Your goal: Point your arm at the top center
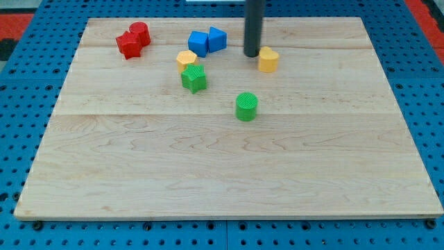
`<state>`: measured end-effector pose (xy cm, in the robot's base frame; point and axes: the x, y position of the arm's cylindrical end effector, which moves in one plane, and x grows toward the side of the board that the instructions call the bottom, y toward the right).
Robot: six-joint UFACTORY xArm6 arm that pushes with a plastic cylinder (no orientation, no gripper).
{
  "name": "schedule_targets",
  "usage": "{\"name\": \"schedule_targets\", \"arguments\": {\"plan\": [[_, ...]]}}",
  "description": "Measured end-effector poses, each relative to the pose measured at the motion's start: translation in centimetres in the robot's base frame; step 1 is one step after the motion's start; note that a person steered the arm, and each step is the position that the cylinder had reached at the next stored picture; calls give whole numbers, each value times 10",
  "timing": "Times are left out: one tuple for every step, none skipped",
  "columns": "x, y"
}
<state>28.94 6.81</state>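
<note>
A wooden bench (229, 173) carries eight small blocks, all in its top half. Near the top left corner, two red blocks (132, 39) touch. Toward the top centre sit two blue blocks (207, 41), a yellow block (186, 60) and a green block (194, 78) — a green cylinder (246, 106) stands apart, lower. My tip (251, 55) — a plain dark rod, no tool — rests near the top edge's centre, just left of another yellow block (268, 60).

Counter (229, 173): pale wood, faint grain, thin seams betw planks. Surround: blue pegboard (21, 139) w/ dark holes; red patches at view's top corners. Rod dark grey, my tip (251, 55) same. Blocks: 2 red (128, 45) (140, 32), 2 blue (198, 43) (217, 38), 2 yellow (186, 60) (268, 60), 2 green (194, 78) (246, 106).
</note>
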Motion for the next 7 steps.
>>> {"name": "schedule_targets", "arguments": {"plan": [[-23, 0], [-30, -1], [-30, -1], [-32, -1], [-45, -2], [-69, -3], [-70, -3]]}}
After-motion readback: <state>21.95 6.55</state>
